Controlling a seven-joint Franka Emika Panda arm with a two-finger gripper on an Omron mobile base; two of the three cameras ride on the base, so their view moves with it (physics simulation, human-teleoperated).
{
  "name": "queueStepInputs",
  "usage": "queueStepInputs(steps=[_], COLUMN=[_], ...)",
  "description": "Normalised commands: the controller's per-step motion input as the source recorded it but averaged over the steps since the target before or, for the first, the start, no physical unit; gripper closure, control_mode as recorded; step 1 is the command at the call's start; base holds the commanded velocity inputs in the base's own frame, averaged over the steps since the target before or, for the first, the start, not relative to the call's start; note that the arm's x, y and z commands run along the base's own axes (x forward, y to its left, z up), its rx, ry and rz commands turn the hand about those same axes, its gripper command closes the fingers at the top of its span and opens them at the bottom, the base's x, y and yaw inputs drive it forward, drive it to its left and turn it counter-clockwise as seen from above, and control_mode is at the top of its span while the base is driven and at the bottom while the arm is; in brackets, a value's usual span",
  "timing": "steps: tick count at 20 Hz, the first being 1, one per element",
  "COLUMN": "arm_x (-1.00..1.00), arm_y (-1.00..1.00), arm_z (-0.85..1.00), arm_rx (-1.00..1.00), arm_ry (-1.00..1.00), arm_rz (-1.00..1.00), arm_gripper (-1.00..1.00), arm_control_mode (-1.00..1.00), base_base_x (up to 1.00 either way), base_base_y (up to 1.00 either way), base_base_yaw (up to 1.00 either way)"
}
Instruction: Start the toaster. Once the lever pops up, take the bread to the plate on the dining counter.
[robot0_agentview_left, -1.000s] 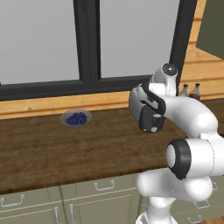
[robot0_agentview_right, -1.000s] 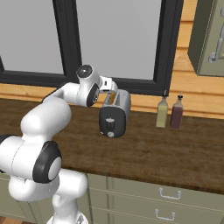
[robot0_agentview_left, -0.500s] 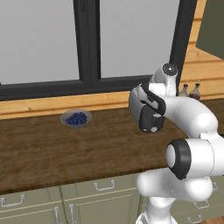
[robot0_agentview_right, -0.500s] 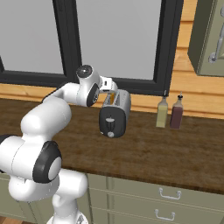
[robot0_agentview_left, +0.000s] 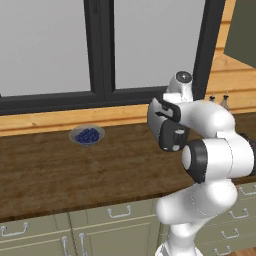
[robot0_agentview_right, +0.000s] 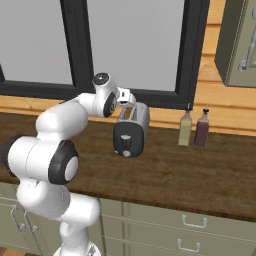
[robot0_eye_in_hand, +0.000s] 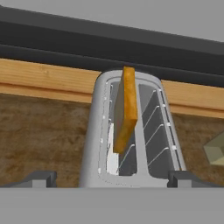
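The bread (robot0_eye_in_hand: 126, 111) stands on edge in the left slot of the toaster (robot0_eye_in_hand: 131, 131), its top poking above the toaster's rim; the right slot shows bare wire guides. From the right base view the toaster (robot0_agentview_right: 131, 131) sits on the dark wood tabletop (robot0_agentview_right: 190, 175) below the window, with two bottles (robot0_agentview_right: 194, 129) well apart from it on the far side from the arm.

The hand (robot0_eye_in_hand: 112, 177) hangs directly above the toaster, its jaws spread wide with one dark tip on each side of the toaster's body, holding nothing. Compared with the views of a second ago, the arm has shifted, while toaster and bottles sit where they were and the hand has kept its wide spread. Judging by the slice riding high, the toasting step looks finished or close to it, and the hand seems poised to come down on the bread; the carry to the plate is not yet begun.

The toaster's lever cannot be made out with certainty; the dark front panel in the right base view is too small to tell whether it is up. In the left base view the arm covers the toaster, leaving a small bowl of blueberries (robot0_agentview_left: 87, 135) far off along the tabletop from it.
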Motion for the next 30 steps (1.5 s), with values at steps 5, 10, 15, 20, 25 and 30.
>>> queueStepInputs(steps=[5, 10, 15, 20, 25, 30], arm_x=[0.41, 0.33, 0.55, 0.48, 0.39, 0.2], arm_y=[-0.07, -0.2, -0.14, 0.0, 0.0, 0.0], arm_z=[-0.11, -0.2, -0.18, -0.17, -0.19, -0.23], arm_rx=[0.0, 0.01, 0.01, 0.01, 0.01, 0.01], arm_ry=[0.03, 0.0, 0.0, 0.0, 0.02, 0.05], arm_rz=[0.0, 0.0, 0.0, 0.0, 0.0, 0.0], arm_gripper=[-1.0, -1.0, -1.0, -1.0, -1.0, -1.0], arm_control_mode=[-1.0, -1.0, -1.0, -1.0, -1.0, -1.0], base_base_x=[0.0, 0.0, 0.0, 0.0, 0.0, 0.0], base_base_y=[0.0, 0.0, 0.0, 0.0, 0.0, 0.0], base_base_yaw=[0.0, 0.0, 0.0, 0.0, 0.0, 0.0])
